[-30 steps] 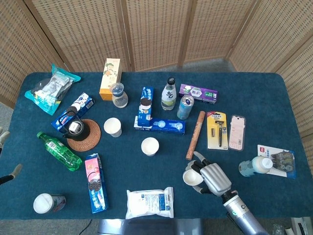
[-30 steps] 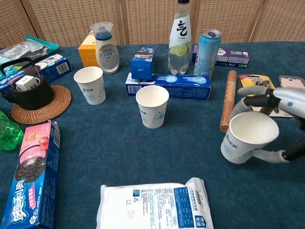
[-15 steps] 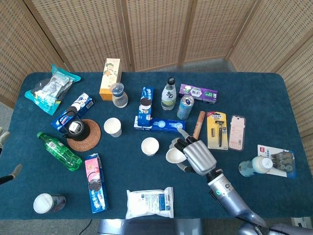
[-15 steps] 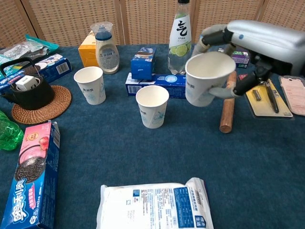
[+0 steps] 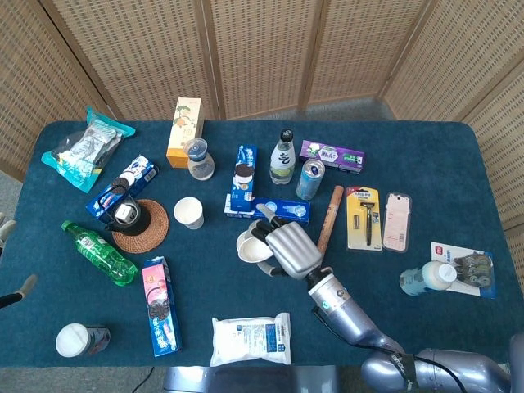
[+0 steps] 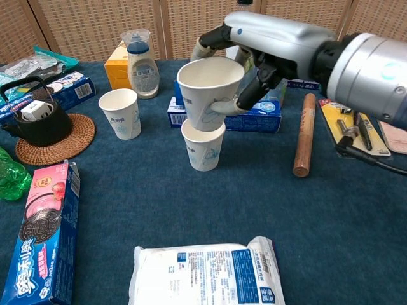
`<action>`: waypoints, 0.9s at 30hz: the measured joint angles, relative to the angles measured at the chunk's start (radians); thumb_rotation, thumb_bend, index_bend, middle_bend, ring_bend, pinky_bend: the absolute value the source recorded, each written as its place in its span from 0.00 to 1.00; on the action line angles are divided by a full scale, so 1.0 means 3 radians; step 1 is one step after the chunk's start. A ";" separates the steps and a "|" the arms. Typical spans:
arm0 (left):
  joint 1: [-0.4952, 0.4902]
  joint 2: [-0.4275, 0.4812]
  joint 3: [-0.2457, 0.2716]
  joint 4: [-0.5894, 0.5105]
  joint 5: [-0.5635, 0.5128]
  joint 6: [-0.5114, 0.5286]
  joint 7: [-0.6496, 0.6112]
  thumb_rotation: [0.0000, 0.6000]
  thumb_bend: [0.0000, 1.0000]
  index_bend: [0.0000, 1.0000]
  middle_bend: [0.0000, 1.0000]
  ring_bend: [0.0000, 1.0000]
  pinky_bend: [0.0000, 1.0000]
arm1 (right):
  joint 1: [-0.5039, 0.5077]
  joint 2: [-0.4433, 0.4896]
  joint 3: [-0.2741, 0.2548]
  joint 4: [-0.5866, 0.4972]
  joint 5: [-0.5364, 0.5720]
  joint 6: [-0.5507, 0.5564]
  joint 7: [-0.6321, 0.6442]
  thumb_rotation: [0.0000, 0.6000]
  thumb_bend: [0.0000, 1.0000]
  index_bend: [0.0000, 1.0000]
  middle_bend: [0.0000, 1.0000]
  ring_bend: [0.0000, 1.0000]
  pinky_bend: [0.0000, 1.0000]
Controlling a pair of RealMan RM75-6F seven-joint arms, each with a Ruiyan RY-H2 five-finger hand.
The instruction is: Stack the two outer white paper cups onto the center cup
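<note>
Two white paper cups meet at the middle of the worktop (image 6: 356, 254), and the job now is a clean seating. The right hand (image 6: 254, 63) is clamped on the carried white paper cup (image 6: 208, 92), whose base sits at or just inside the rim of the centre white paper cup (image 6: 203, 145). I judge it should be lowered straight and upright, squeezed lightly so the thin wall stays round, then released only once it nests. Both cups are tapered, smooth, printed faintly in blue, and light enough to tip. At about ten o'clock from the centre cup stands the third white paper cup (image 6: 120, 113), untouched, on the dark blue felt-like cloth. The left hand is open, empty and idle, at the far left edge of the head view.
</note>
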 measured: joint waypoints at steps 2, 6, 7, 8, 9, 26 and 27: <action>0.0004 0.0009 -0.0007 0.0001 -0.0008 0.0008 -0.0019 1.00 0.32 0.00 0.00 0.00 0.00 | 0.0064 -0.0059 0.0012 0.0040 0.0053 -0.0024 -0.0039 1.00 0.37 0.35 0.32 0.06 0.39; 0.0001 0.0021 -0.0013 0.0014 -0.0029 -0.0011 -0.0060 1.00 0.32 0.00 0.00 0.00 0.00 | 0.0181 -0.0156 0.0037 0.0152 0.0182 -0.0063 -0.0074 1.00 0.37 0.35 0.33 0.06 0.39; 0.0000 0.0022 -0.0013 0.0017 -0.0031 -0.0017 -0.0066 1.00 0.32 0.00 0.00 0.00 0.00 | 0.0208 -0.0178 0.0042 0.0182 0.0207 -0.0071 -0.0080 1.00 0.37 0.35 0.33 0.06 0.39; -0.0002 0.0023 -0.0013 0.0019 -0.0033 -0.0021 -0.0069 1.00 0.32 0.00 0.00 0.00 0.00 | 0.0243 -0.0203 0.0049 0.0220 0.0241 -0.0083 -0.0085 1.00 0.37 0.35 0.33 0.06 0.39; -0.0002 0.0023 -0.0013 0.0022 -0.0035 -0.0023 -0.0071 1.00 0.32 0.00 0.00 0.00 0.00 | 0.0268 -0.0218 0.0053 0.0249 0.0262 -0.0090 -0.0091 1.00 0.37 0.35 0.33 0.06 0.39; -0.0003 0.0015 -0.0022 0.0039 -0.0064 -0.0033 -0.0059 1.00 0.32 0.00 0.00 0.00 0.00 | 0.0419 -0.0238 -0.0032 0.0534 0.0383 -0.0074 0.0011 1.00 0.37 0.35 0.33 0.06 0.39; -0.0003 0.0013 -0.0021 0.0039 -0.0063 -0.0033 -0.0054 1.00 0.32 0.00 0.00 0.00 0.00 | 0.0416 -0.0232 -0.0043 0.0522 0.0378 -0.0063 0.0013 1.00 0.37 0.35 0.33 0.06 0.39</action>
